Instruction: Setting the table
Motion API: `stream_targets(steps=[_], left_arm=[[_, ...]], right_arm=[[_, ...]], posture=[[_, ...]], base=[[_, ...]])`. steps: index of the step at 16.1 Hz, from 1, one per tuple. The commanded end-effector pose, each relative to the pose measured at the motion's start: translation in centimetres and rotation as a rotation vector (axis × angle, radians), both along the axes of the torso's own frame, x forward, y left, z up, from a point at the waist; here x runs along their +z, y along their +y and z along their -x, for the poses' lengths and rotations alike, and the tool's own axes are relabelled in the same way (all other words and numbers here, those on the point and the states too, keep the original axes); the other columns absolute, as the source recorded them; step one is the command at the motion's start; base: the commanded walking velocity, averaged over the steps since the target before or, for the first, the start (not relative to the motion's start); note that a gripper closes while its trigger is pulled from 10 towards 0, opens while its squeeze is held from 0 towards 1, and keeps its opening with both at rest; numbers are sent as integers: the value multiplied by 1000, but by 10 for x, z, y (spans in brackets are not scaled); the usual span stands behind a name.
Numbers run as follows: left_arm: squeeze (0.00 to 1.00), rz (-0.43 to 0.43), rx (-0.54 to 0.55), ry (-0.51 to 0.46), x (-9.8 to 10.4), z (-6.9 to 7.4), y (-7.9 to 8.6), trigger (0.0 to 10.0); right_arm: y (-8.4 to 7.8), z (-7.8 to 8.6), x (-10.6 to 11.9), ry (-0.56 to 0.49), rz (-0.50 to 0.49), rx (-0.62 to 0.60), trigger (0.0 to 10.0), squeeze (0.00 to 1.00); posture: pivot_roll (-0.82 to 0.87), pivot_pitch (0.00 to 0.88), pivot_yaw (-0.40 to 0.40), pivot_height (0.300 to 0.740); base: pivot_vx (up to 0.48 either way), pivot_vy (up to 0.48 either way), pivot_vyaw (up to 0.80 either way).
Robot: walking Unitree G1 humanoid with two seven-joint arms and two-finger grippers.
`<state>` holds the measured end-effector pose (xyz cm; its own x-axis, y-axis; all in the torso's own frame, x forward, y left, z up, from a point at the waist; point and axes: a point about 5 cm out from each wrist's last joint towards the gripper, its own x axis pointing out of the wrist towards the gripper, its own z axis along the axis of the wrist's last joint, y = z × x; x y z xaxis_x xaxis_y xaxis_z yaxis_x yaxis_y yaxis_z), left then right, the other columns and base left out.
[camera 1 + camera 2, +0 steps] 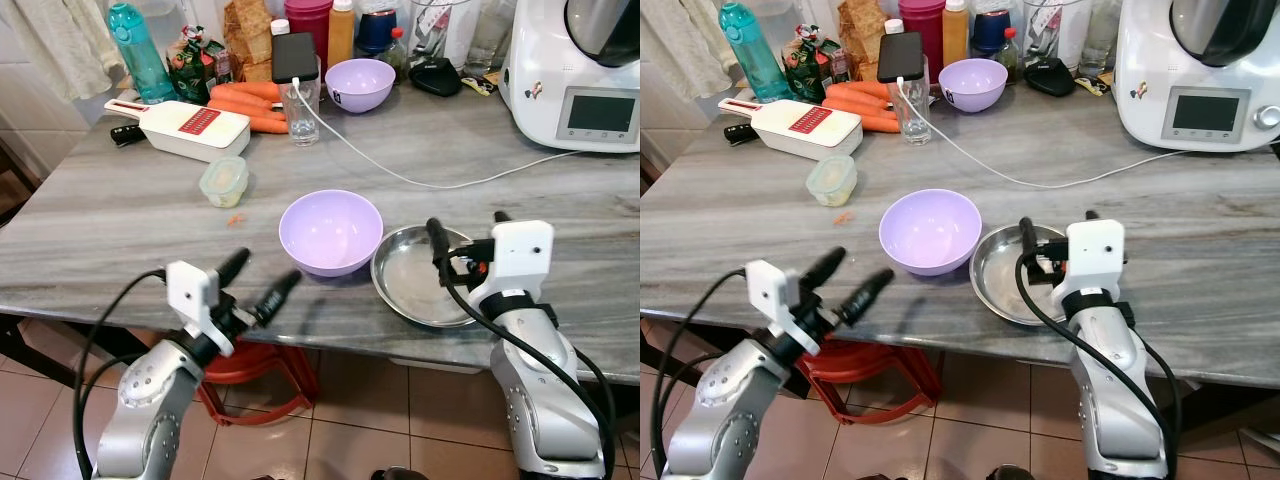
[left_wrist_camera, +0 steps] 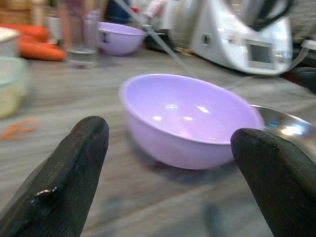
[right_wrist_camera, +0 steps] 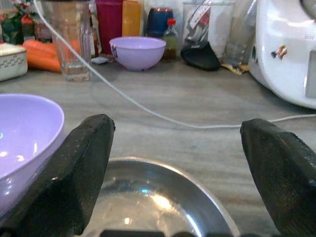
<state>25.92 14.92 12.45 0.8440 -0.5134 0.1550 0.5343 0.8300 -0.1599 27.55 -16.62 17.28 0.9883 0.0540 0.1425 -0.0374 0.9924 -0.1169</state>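
From the head camera, a grey marble-patterned tabletop (image 1: 120,215) carries a lilac bowl (image 1: 331,231) near its front edge, with a shallow steel plate (image 1: 415,280) touching the bowl on the robot's right. The left tool (image 1: 258,281) hovers at the front edge just short of the bowl, fingers spread and holding nothing. The right tool (image 1: 466,232) sits over the steel plate, fingers apart and empty. Farther back stand a second lilac bowl (image 1: 359,84), a drinking glass (image 1: 300,106), carrots (image 1: 250,104), a white grater (image 1: 185,129), a small lidded container (image 1: 223,181) and a white kitchen machine (image 1: 580,75).

In the left wrist view, the near bowl lies between the two black fingertips (image 2: 74,168), untouched.

In the right wrist view, the fingertips (image 3: 79,168) straddle the plate's far rim.
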Motion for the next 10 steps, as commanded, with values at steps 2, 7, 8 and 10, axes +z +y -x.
stream_targets(steps=[2, 7, 8, 10], left_arm=[[0, -35, 90, 23, -4, -2, 9, 10000], [0, -107, 305, 53, -6, -17, 19, 10000], [0, -119, 335, 51, -5, -19, 20, 10000], [0, -126, 364, 55, -4, -21, 20, 10000]], right_arm=[[0, 3, -2, 0, -14, 1, 10000, 0], [-3, 4, -5, 5, -25, -16, 10000, 0], [-2, 4, -4, 1, -27, -15, 10000, 0], [-2, 4, -3, -5, -35, -18, 10000, 0]], posture=[[-81, 109, 77, 740], [-81, 112, 83, 740], [-84, 114, 86, 740], [-84, 114, 86, 740]], base=[[0, 0, 0], [0, 0, -470], [0, 0, -800], [0, 0, -678]])
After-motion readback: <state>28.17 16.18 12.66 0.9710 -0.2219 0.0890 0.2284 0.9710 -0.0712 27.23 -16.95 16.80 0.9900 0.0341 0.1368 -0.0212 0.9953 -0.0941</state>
